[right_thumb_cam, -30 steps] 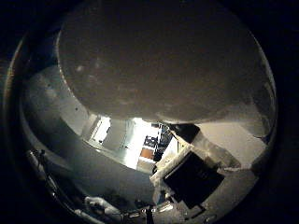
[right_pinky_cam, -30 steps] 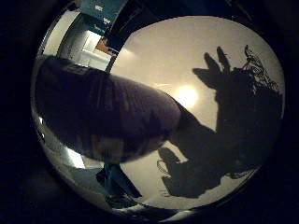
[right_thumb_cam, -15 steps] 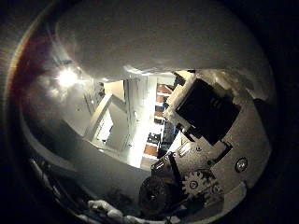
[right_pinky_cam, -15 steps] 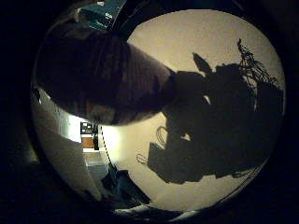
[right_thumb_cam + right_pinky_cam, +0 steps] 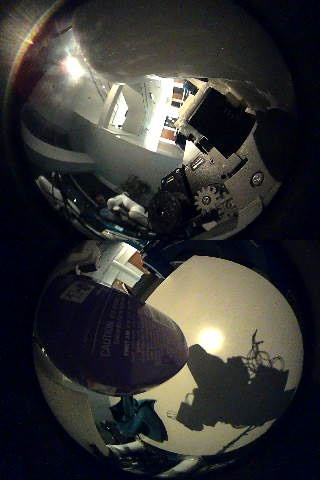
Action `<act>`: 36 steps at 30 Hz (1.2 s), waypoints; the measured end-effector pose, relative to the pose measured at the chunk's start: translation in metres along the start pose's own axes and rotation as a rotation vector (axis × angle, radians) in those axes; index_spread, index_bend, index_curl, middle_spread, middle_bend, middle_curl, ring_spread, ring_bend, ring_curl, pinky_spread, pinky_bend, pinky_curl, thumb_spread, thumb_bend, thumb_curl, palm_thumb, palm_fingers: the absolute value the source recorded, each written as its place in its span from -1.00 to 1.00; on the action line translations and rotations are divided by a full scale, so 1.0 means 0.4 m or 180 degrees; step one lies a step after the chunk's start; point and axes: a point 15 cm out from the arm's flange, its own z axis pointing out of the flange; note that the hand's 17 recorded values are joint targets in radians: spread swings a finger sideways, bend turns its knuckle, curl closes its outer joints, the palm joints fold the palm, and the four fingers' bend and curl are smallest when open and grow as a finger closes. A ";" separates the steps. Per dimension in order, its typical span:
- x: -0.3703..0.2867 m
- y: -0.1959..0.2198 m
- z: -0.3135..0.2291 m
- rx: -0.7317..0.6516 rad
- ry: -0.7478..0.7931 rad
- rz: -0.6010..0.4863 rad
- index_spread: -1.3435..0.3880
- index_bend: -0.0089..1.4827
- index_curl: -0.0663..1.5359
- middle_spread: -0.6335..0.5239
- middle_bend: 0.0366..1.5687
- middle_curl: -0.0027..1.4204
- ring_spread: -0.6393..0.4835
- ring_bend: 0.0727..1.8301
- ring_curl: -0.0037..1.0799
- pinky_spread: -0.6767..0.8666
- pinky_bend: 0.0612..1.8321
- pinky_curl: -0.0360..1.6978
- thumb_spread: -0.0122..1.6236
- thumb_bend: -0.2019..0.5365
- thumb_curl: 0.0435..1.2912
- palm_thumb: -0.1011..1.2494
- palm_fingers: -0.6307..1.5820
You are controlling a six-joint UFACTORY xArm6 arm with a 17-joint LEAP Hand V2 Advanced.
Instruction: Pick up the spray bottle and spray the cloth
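Observation:
The spray bottle (image 5: 105, 335) is dark purple with a printed label and fills much of the right little finger side palm view, close against the palm. In the right thumb side palm view its dark rounded body (image 5: 170, 40) fills the area beside my hand (image 5: 220, 150), whose black and geared fingers curl in next to it. A crumpled teal cloth (image 5: 140, 420) lies on the white table (image 5: 240, 310) beyond the bottle. The shadow of my hand and arm (image 5: 235, 390) falls on the table.
A bright lamp glare (image 5: 210, 338) reflects off the table. The right thumb side palm view shows a room with a lit doorway (image 5: 150, 110) and small objects (image 5: 125, 205) low down, too unclear to name.
Both views have swung, so the hand has turned with the bottle still against the palm. The teal cloth now shows more fully in the little finger side view.

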 end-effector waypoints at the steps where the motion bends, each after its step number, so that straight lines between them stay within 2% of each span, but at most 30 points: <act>1: -0.021 0.007 0.006 -0.0119 0.0045 -0.0059 0.35 0.43 -0.11 -0.08 0.53 -0.15 -0.13 0.44 -0.03 -0.45 0.24 -0.23 0.22 -0.50 -0.44 0.64 0.73; 8: -0.152 0.037 0.035 -0.0947 0.0497 -0.0512 0.35 0.50 -0.13 -0.11 0.58 -0.17 -0.13 0.47 -0.03 -0.43 0.26 -0.17 0.24 -0.52 -0.49 0.47 0.72; 14: -0.255 0.081 0.073 -0.1759 0.1103 -0.0770 0.36 0.53 -0.14 -0.10 0.60 -0.18 -0.12 0.49 -0.03 -0.43 0.27 -0.13 0.25 -0.50 -0.50 0.48 0.71; 23: -0.350 0.210 0.172 -0.2999 0.2134 -0.1200 0.36 0.56 -0.16 -0.10 0.63 -0.19 -0.12 0.51 -0.04 -0.42 0.24 -0.07 0.28 -0.49 -0.52 0.52 0.71; 31: -0.402 0.303 0.259 -0.3721 0.3229 -0.1675 0.36 0.57 -0.17 -0.10 0.64 -0.20 -0.12 0.52 -0.04 -0.41 0.22 -0.03 0.31 -0.50 -0.52 0.52 0.71; 36: -0.417 0.376 0.350 -0.3982 0.3613 -0.1808 0.36 0.58 -0.17 -0.10 0.64 -0.20 -0.12 0.52 -0.04 -0.41 0.21 -0.01 0.31 -0.50 -0.53 0.52 0.71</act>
